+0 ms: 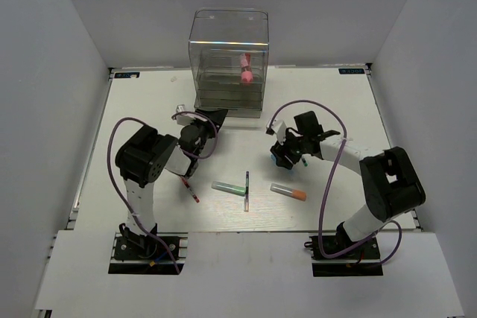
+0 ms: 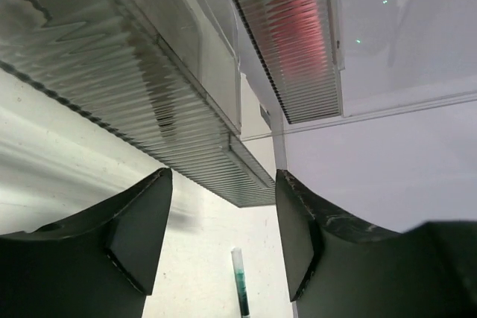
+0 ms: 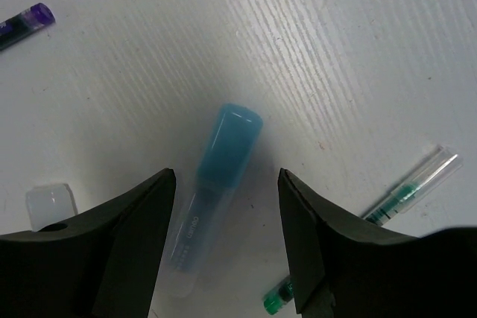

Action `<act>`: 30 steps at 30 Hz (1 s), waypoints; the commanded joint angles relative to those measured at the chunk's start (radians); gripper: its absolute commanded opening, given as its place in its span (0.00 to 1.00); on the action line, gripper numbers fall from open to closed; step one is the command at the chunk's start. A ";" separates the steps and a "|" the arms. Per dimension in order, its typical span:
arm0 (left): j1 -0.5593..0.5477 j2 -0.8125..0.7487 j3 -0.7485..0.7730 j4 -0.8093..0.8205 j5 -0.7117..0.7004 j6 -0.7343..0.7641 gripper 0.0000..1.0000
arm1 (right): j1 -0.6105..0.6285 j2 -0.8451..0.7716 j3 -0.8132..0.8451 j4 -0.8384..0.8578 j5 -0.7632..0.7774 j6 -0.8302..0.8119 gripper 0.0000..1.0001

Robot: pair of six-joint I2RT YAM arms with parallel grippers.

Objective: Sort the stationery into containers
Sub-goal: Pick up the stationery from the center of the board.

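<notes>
The containers are one tall clear drawer box (image 1: pixel 228 57) at the back, with a pink tube (image 1: pixel 244 68) in an upper drawer. My left gripper (image 1: pixel 215 118) is open just before the box's lowest drawers (image 2: pixel 186 132), nothing between its fingers (image 2: pixel 141 229); a thin green pen (image 2: pixel 243 288) lies on the table below. My right gripper (image 1: pixel 285 154) is open, straddling a light-blue marker (image 3: pixel 216 184) that lies flat. A green marker (image 1: pixel 227 188), a dark pen (image 1: pixel 247 190), a grey-orange marker (image 1: pixel 288 193) and a red pen (image 1: pixel 191 188) lie at mid-table.
Beside the right gripper lie a clear green-ink pen (image 3: pixel 406 193), a purple-capped pen (image 3: pixel 26 21) and the clear end of the grey-orange marker. White walls ring the table (image 1: pixel 149 109). A pink glow shows through a ribbed drawer front (image 2: pixel 298 31).
</notes>
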 commanded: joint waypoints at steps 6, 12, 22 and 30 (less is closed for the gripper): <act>-0.004 -0.190 -0.014 -0.261 0.045 0.096 0.71 | 0.032 0.034 0.007 -0.028 0.018 -0.024 0.64; -0.004 -0.393 -0.073 -0.551 0.024 0.185 0.71 | 0.048 0.052 -0.013 -0.014 0.033 -0.022 0.53; -0.004 -0.644 0.105 -1.448 0.047 0.205 0.71 | 0.055 0.031 0.031 -0.091 -0.025 -0.105 0.14; -0.004 -0.836 0.079 -1.679 0.168 0.050 0.78 | 0.057 -0.009 0.284 -0.121 -0.169 -0.353 0.10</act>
